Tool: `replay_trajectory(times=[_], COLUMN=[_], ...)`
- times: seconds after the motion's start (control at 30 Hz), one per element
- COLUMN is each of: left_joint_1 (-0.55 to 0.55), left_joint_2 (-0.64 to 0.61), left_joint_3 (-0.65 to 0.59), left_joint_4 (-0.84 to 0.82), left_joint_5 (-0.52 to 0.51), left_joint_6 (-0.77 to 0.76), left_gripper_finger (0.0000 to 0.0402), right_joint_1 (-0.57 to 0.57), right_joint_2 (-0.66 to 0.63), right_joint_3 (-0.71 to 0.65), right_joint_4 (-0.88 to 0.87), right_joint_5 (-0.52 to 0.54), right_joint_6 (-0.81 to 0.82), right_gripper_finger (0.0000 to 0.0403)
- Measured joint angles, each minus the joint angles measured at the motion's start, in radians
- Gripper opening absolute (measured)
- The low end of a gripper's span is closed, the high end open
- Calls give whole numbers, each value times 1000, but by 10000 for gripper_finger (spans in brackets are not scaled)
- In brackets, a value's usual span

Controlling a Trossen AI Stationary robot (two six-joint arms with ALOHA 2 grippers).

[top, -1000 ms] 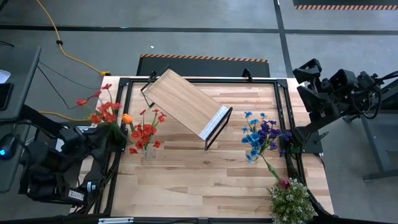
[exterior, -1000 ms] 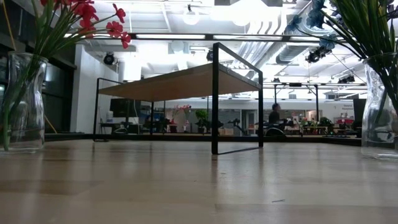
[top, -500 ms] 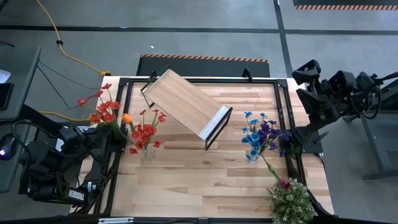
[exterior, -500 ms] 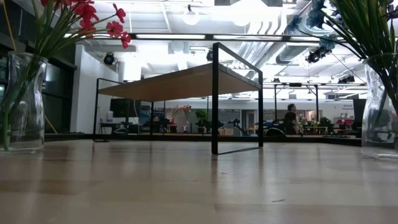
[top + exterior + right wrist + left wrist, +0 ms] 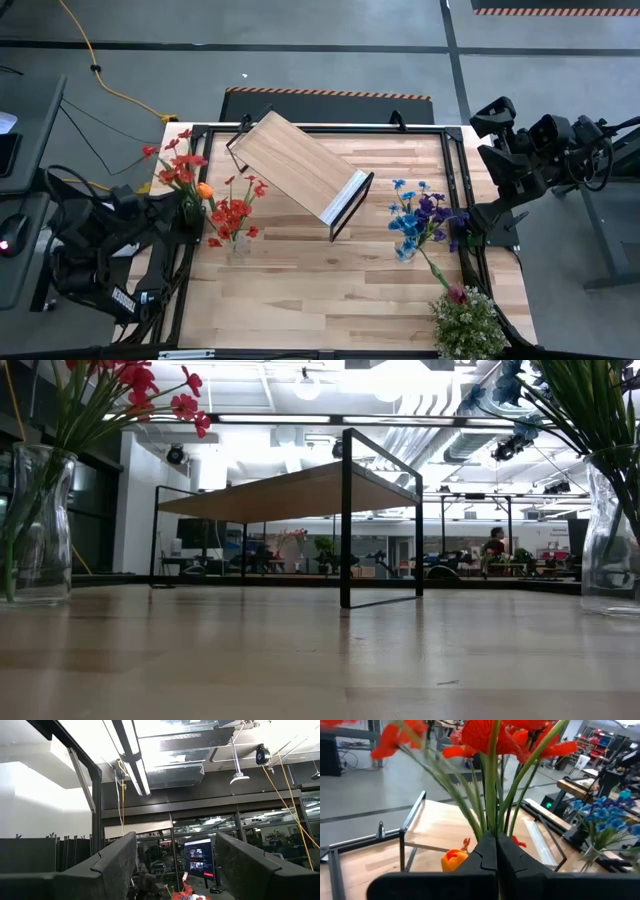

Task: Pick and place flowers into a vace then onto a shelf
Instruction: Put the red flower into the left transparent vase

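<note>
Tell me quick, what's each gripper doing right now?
Left gripper: shut on the red flower stems, at the table's left edge.
Right gripper: open, empty, parked off the table's right side.

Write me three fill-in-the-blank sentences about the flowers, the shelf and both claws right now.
1. The left claw is shut on the stems of the ____ flowers.
2. The right claw is ____, off the table's right edge and holding nothing.
3. The shelf stands on the table between the red bunch and the ____ flowers.

Missing words: red; open; blue
</note>
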Motion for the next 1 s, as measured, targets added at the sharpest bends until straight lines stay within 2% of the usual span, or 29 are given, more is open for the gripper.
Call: replay_trajectory(times=[0.83, 1.0], left_joint_1=[29, 29], left_joint_2=[-24, -22], left_joint_3=[-8, -6], left_joint_4=[6, 140], left_joint_5=[-5, -41], left_joint_6=[84, 78], left_gripper_finger=[24, 24], right_joint_1=[0, 0], right_joint_2=[13, 15], right_joint_3=[0, 0], right_joint_4=[-5, -5], right_joint_5=[11, 11], right_joint_6=[-33, -32], right_gripper_finger=[261, 261])
